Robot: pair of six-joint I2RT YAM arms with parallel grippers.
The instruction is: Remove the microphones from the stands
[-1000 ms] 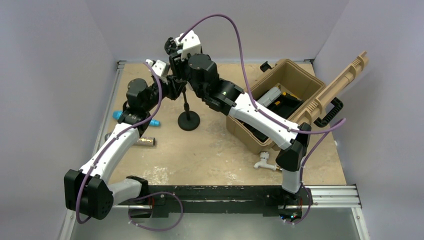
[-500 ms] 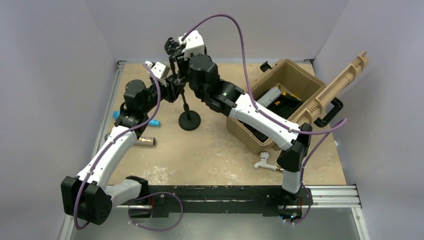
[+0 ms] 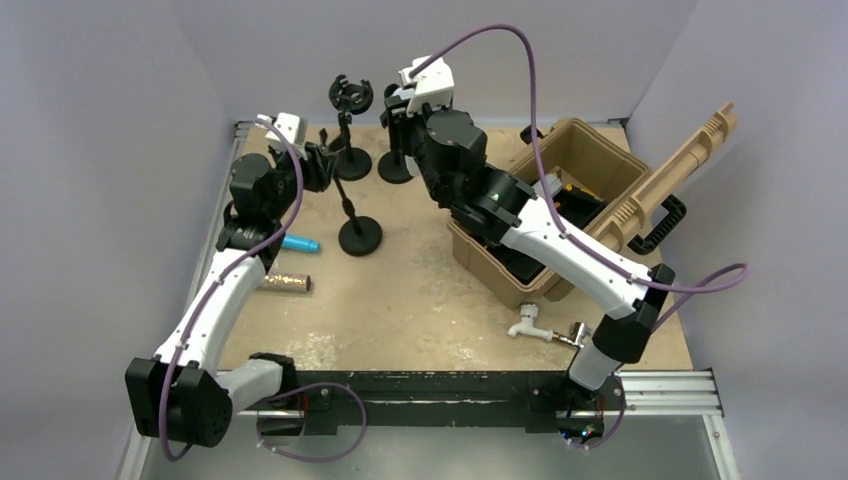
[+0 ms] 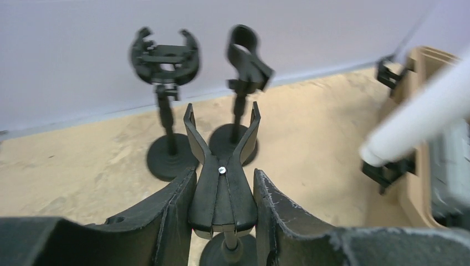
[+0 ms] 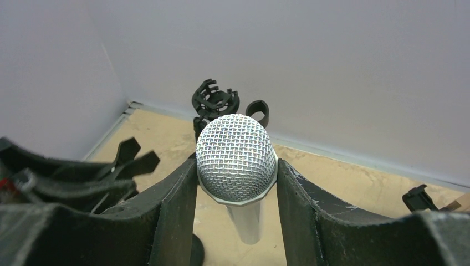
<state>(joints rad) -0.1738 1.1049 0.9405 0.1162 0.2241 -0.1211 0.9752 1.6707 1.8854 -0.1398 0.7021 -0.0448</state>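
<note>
Right wrist view: found the microphone (image 5: 236, 158) seated between the two fingers of the right gripper (image 5: 236, 169), silver mesh head toward the lens, pale handle dropping away below. Gripped firmly from both sides, with the finger edges touching the collar under the mesh. Sat free of any clip, lifted well above the sandy surface. Behind the head, glimpsed the tops of a shock-mount stand (image 5: 215, 102) and a ring-clip stand (image 5: 256, 110) against the back wall.

Left wrist view: saw the left gripper (image 4: 223, 177) drawn in narrow on the black clip of the stand (image 4: 223, 191). Noted its forked prongs rising bare past the fingertips, with the thin pole and part of the round base showing underneath. Made out the same two spare stands farther off, side by side and slightly blurred.

Top external view: placed the right gripper high at the rear of the table (image 3: 420, 300), above the ring-clip stand and well apart from the left gripper. Could not pick out the microphone itself from this angle. Traced the held stand's pole slanting up and left to the left gripper, its base held up off the table. Farther out, logged an open tan case (image 3: 485, 265) on the right, a blue tube (image 3: 298, 243) and a glittery cylinder (image 3: 285, 284) near the left edge, and a white fitting (image 3: 527, 325) just in front of the case.
</note>
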